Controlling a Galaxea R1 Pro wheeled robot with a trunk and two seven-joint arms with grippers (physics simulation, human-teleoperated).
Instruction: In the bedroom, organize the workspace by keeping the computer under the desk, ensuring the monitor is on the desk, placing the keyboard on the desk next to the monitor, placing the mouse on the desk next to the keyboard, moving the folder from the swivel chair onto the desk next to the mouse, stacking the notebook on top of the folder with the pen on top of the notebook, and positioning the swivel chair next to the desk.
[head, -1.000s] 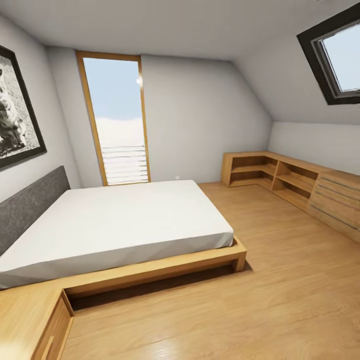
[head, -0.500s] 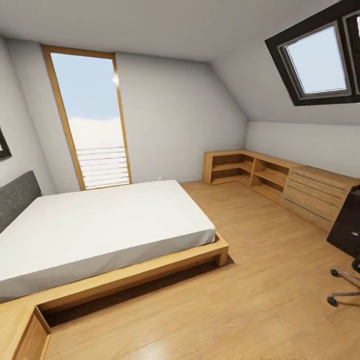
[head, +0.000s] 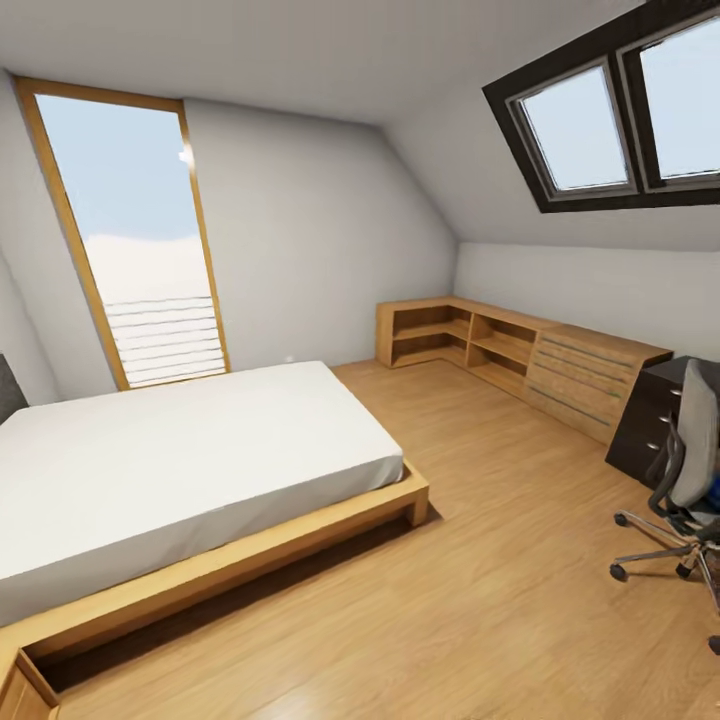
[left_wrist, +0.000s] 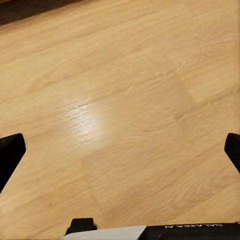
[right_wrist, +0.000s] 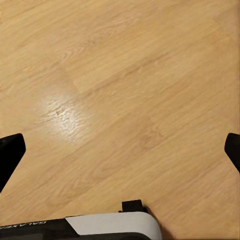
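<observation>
From the head camera I look across a bedroom with a wooden floor. A low bed with a white mattress on a wooden frame takes the left half of the frame. A tall window with a wooden surround stands at upper left, and a dark-framed skylight sits in the sloped ceiling at upper right. A light wooden shelf unit runs along the far wall from centre toward the right, ending in a wooden drawer cabinet. At the right edge I see the swivel chair, grey back, black armrest, chrome star base with casters on the floor, cut off by the frame. Just behind it, also at the right edge, is the black drawer end of the desk with small silver knobs; it stands just beside the wooden cabinet. The desk's top is mostly out of frame, so I cannot tell what lies on it. In the left wrist view the left gripper hangs over bare floor, its dark fingertips at opposite edges of the picture, spread wide with nothing between them. The right wrist view reads the same: the right gripper is spread wide over bare floorboards, holding nothing.
</observation>
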